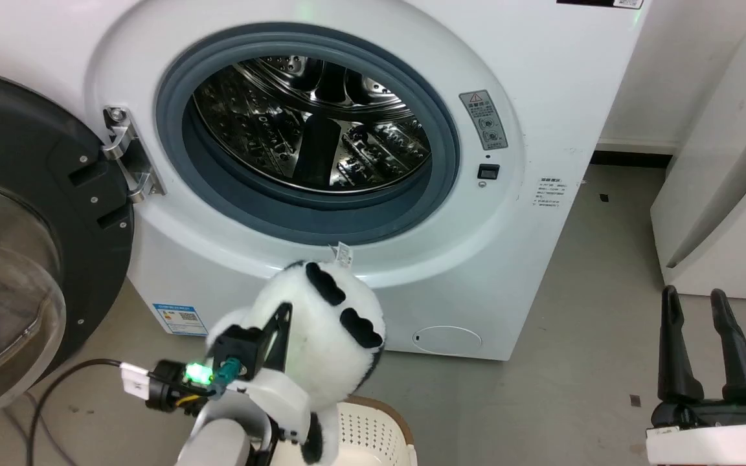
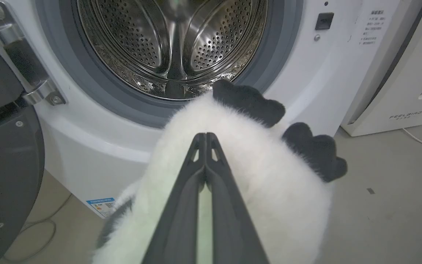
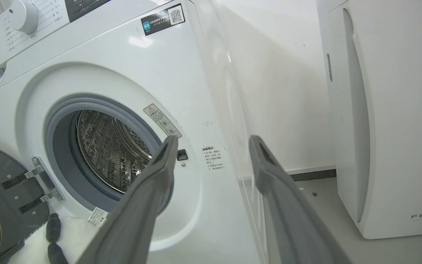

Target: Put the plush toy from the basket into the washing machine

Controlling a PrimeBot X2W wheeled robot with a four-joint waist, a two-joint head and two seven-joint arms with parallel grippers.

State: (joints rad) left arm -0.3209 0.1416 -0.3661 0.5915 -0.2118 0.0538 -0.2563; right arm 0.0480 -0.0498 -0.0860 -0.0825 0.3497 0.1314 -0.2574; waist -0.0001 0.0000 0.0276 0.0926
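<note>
— Where's the plush toy [image 1: 334, 336]?
— My left claw [image 2: 205, 137] has it pinched, fingers pressed together, held above the basket [image 1: 373, 430], low before the washing machine [image 1: 541, 97], whose door is open.
— Right claw [image 1: 694, 294]?
— Spread wide, holding nothing.

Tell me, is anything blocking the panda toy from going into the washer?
Nothing visible. The door hangs open on the left, the drum looks empty, and the left gripper holds the plush toy just below the opening.

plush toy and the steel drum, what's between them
On the washing machine, only its white front lip and grey rubber ring separate the plush toy from the drum, per the head view.
</note>
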